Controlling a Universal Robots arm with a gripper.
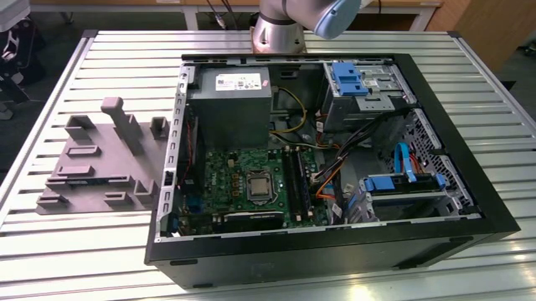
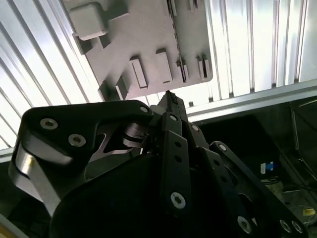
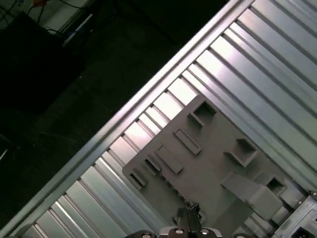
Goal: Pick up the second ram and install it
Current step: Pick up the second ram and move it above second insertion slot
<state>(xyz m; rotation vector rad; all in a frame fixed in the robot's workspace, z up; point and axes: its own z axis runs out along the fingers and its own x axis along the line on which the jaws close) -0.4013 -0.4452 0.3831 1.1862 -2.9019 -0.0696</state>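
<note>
Silver bench point(image 1: 84, 257) carries 1 open computer case point(image 1: 335, 258). Over the grey holder point(image 2: 143, 34) the fingers point(image 2: 171, 101) look pressed together, holding nothing. In that holder lies the second ram point(image 1: 80, 181). The sticker point(image 1: 241, 81) writing is too small to read.

You have the fixture block point(image 1: 105, 160) on the tabletop point(image 1: 75, 251), at the exterior view's left of the open case point(image 1: 335, 254). The motherboard point(image 1: 226, 182) lies inside the case.

Black end effector point(image 2: 171, 101), grey fixture point(image 2: 143, 29), slatted table point(image 2: 267, 44)
</note>
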